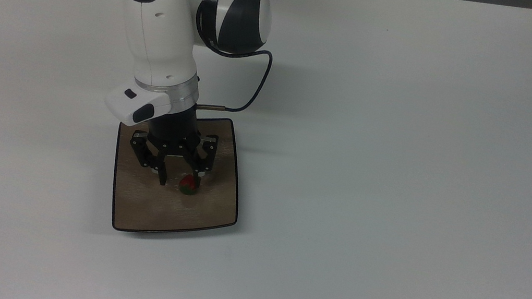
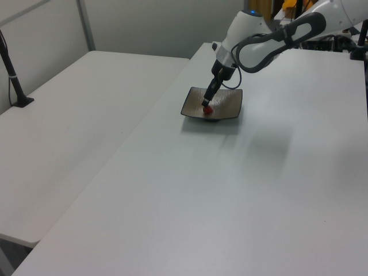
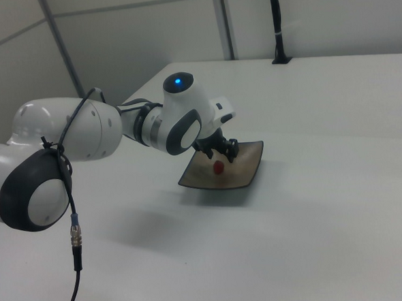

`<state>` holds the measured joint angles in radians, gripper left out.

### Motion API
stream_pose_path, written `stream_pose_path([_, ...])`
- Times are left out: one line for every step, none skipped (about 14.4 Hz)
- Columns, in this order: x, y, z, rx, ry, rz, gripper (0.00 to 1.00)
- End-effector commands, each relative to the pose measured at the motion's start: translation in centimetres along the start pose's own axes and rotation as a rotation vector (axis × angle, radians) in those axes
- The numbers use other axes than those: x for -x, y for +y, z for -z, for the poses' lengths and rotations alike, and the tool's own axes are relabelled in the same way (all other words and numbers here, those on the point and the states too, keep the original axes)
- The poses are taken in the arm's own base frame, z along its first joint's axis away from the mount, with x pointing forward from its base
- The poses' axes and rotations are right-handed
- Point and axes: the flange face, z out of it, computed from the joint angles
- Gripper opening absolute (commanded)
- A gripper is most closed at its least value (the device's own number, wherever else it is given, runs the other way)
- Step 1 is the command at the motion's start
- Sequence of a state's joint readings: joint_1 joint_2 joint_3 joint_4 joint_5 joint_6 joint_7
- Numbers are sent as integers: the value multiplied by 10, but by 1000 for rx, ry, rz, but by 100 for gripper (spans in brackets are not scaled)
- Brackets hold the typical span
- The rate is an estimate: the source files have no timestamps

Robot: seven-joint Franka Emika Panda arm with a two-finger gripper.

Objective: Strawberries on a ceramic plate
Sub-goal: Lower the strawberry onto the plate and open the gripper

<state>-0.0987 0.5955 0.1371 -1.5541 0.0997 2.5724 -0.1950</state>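
The gripper (image 1: 179, 180) hung low over the plate (image 1: 210, 210) with its fingers spread apart, gripping nothing. The strawberry (image 1: 188, 185) lay between the fingertips, close to the one on the top view's right, and seemed to rest on the plate near its middle; whether that finger touched it could not be told. In the right view the berry (image 3: 218, 167) showed as a red spot on the brown surface just below the gripper (image 3: 219, 153).

As a judgement, the berry would be very light and soft, easily bruised by a hard pinch, and apt to roll on the glossy glaze. If it had to be taken up again, the broad red body across its widest part would be the place to hold, gently, not the leafy end.

It looked tiny beside the plate: a red body with green at one end. The plate was square with rounded corners, streaked tan-brown, thinly dark-rimmed, and sat on the white table (image 1: 404, 138).
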Motion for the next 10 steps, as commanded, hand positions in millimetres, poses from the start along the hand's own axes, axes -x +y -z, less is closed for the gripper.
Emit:
stream_pose_path([-3, -5, 14, -6, 19, 12, 100])
stream_pose_path([-3, -7, 22, -8, 7, 9, 100])
stream_pose_path([-1, -12, 41, -13, -39, -8, 100])
stream_pose_path([-1, -12, 59, -14, -76, -21, 100])
stream_pose_path([-1, -9, 76, -14, -116, -31, 100])
stream_pose_path([0, -12, 95, -15, -153, -31, 100])
stream_pose_path([3, -12, 131, -14, -205, -39, 100])
stream_pose_path([9, -8, 155, -11, -256, -54, 100])
stream_pose_path([15, -8, 174, -11, -306, -59, 100])
stream_pose_path([21, -8, 196, -11, -347, -62, 100])
